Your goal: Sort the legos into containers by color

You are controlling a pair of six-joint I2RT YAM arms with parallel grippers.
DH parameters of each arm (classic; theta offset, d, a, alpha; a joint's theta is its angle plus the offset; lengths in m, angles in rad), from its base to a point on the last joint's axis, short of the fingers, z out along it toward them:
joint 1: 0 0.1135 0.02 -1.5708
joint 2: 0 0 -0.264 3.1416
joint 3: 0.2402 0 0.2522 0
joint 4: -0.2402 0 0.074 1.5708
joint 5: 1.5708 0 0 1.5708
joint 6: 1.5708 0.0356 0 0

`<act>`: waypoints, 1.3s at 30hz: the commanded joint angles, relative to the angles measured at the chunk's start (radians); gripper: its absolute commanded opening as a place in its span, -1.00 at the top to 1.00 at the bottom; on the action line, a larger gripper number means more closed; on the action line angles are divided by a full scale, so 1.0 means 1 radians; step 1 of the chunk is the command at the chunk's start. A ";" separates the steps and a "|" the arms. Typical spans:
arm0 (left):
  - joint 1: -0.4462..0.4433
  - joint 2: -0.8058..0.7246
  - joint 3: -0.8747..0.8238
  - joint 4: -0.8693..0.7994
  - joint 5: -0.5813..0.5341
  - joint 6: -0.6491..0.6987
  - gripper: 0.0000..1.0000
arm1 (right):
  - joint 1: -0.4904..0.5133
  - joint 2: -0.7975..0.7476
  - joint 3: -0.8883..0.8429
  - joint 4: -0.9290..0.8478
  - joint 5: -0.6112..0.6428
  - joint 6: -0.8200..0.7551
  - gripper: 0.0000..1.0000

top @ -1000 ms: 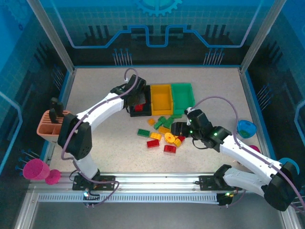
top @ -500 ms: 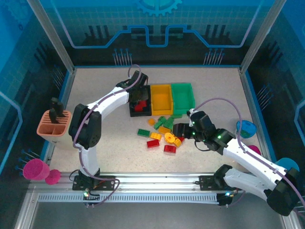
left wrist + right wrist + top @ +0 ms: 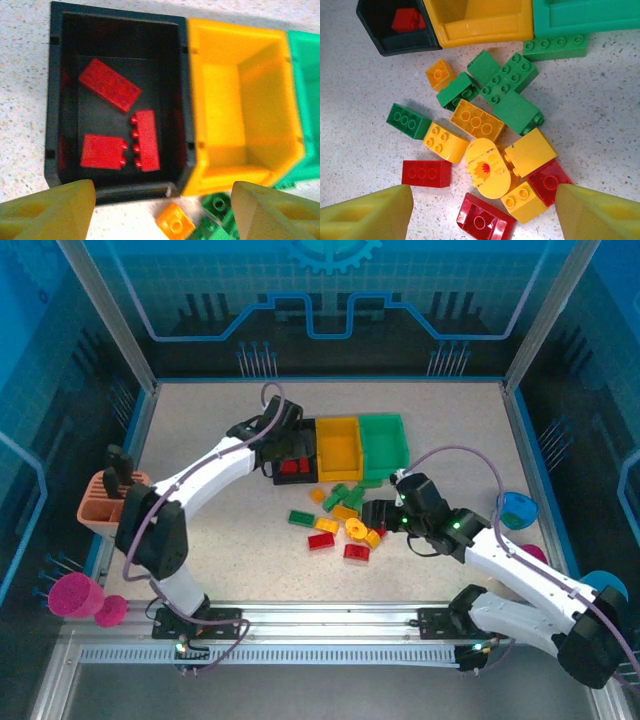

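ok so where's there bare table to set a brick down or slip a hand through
Bare table lies between the left arm and the brick pile, and in the far strip behind the bins. The yellow bin is empty. Crowded: the pile, up against the bins' fronts, with the right gripper at its right edge.

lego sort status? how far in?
Done: three red bricks in the black bin. Yellow bin and green bin look empty. In hand: nothing; left claw open above the black bin, right claw open above the loose pile. Left: that whole red, yellow and green pile.
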 commanded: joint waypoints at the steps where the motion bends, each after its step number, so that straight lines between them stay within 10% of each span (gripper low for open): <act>1: -0.071 -0.066 -0.069 -0.051 -0.026 0.050 -0.47 | -0.006 0.008 0.015 0.011 -0.017 -0.007 -0.53; 13: -0.316 -0.247 -0.406 -0.028 0.038 0.035 -0.47 | -0.006 -0.013 -0.009 0.050 -0.046 -0.076 -0.67; 39: -0.354 -0.053 -0.426 0.084 0.179 0.163 -0.52 | -0.006 -0.005 -0.022 0.088 -0.111 -0.085 -0.79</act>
